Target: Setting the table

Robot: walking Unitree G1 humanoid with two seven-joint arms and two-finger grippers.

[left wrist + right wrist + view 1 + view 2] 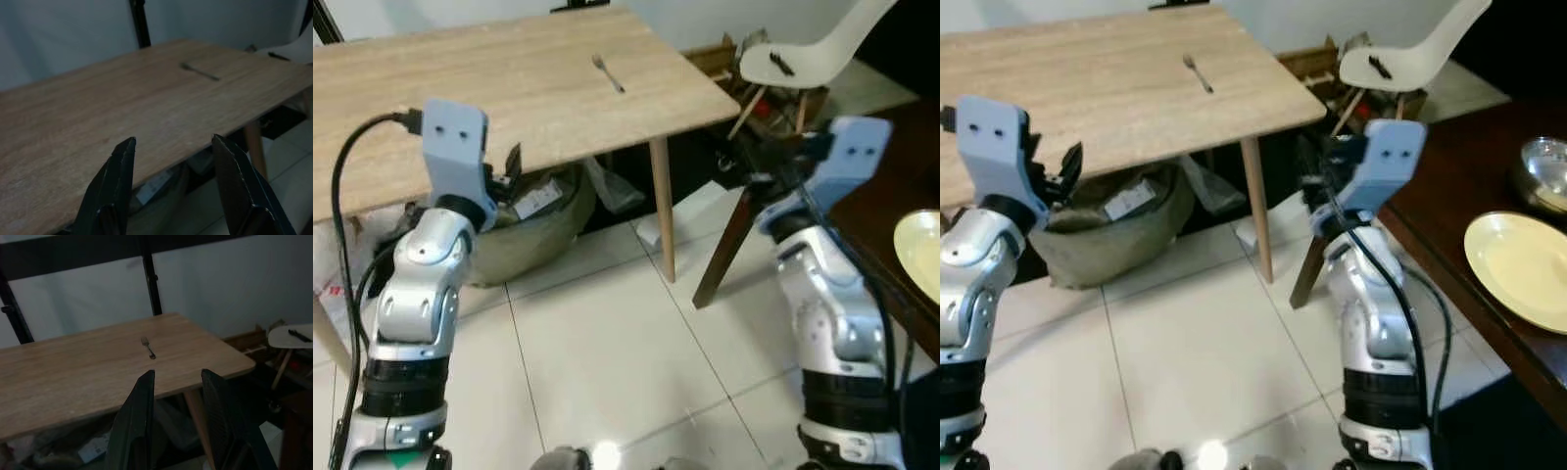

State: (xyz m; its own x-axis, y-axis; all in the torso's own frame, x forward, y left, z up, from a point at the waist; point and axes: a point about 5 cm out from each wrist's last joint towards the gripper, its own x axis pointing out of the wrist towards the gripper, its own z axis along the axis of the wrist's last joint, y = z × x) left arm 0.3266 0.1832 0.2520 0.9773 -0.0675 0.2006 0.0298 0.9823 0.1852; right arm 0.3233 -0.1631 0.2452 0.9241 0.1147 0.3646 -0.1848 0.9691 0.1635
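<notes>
Fork (608, 73) lies flat on the light wood table (509, 98), toward its far right part, well ahead of both grippers and touched by neither; the table spreads in front of the left gripper (171, 186) and ahead-left of the right gripper (178, 421); dark wood table (1449, 196) runs along the robot's right side, just right of the right arm; white chair (803, 54) stands beyond the right gripper, past the light table's right corner, with a small dark item on its seat; olive sack (1116, 230) sits on the tiled floor under the light table, below and ahead of the left gripper; yellow plate (1518, 264) rests on the dark table, right of the right arm; metal bowl (1545, 166) sits just beyond the plate; left gripper is raised at the table's near edge, fingers apart, nothing between them; right gripper is held up off the table's right end, fingers apart, nothing held.
</notes>
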